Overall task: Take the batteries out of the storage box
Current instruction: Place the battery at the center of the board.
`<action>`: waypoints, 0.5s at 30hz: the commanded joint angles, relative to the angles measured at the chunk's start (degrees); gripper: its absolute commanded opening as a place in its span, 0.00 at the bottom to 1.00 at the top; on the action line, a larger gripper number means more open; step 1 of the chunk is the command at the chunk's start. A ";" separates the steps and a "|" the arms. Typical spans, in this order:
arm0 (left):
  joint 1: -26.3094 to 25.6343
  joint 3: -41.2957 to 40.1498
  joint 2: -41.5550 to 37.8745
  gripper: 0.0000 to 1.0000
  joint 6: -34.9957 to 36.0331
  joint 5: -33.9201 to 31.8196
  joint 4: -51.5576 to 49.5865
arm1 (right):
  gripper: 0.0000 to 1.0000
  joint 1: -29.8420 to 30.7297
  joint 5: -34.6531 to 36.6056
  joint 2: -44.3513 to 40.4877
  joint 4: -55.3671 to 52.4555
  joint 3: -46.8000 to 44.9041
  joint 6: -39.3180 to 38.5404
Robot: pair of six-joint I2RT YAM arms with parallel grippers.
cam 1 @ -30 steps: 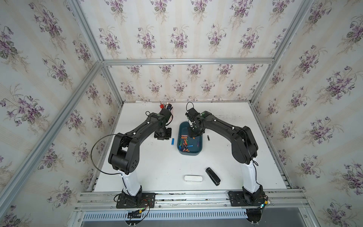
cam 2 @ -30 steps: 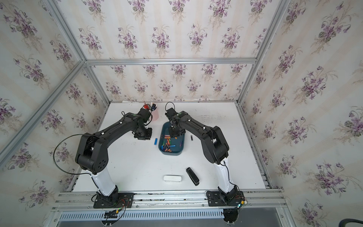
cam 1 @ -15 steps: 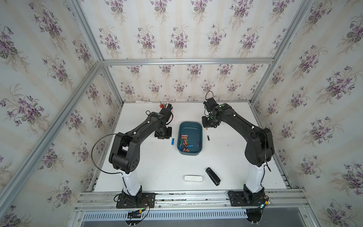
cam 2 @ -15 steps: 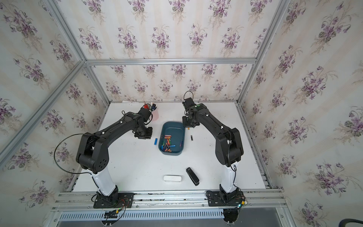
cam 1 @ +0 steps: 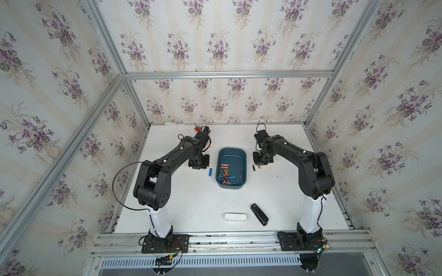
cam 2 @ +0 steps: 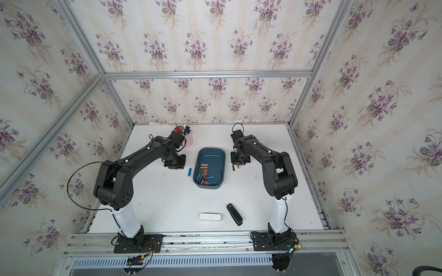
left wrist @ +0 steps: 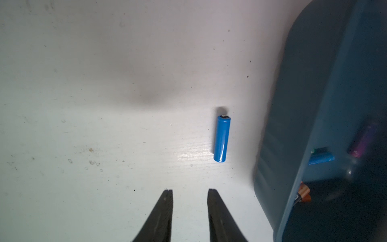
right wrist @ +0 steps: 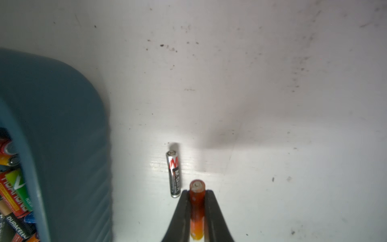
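As right claw (right wrist: 197, 191) clamps orange battery (right wrist: 196, 209) (left claw (left wrist: 190, 190) parted, empty), it should lower beside black battery (right wrist: 173, 174), then release.

Batteries (cam 1: 224, 178) lie in the storage box (cam 1: 233, 155), a lone battery (cam 1: 210, 172) just left of it, a second battery (cam 1: 253, 168) just right.

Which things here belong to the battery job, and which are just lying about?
Job: dark teal plastic storage box; mixed-colour batteries inside it; blue cylindrical battery and black-and-silver battery lying outside; orange battery in right gripper.
Lying about: pink cup of pens; white oblong case; black oblong device.
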 commanded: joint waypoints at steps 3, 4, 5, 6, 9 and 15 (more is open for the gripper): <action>0.03 0.07 0.24 0.34 0.55 0.09 -0.79 | 0.14 0.01 -0.63 1.78 2.41 -0.39 -0.48; 0.03 0.09 0.23 0.34 0.58 0.09 -0.79 | 0.15 0.01 -0.60 2.01 2.49 -0.44 -0.55; 0.03 0.05 0.26 0.34 0.57 0.09 -0.79 | 0.15 0.00 -0.47 2.22 2.59 -0.41 -0.56; 0.04 0.05 0.28 0.34 0.59 0.09 -0.86 | 0.15 -0.01 -0.29 2.50 2.68 -0.52 -0.66; 0.04 0.17 0.26 0.34 0.57 0.09 -0.88 | 0.15 -0.15 0.13 3.04 2.89 -0.71 -0.83; 0.03 0.36 0.35 0.34 0.45 0.10 -0.88 | 0.15 -0.29 0.51 3.60 3.51 -1.50 -1.10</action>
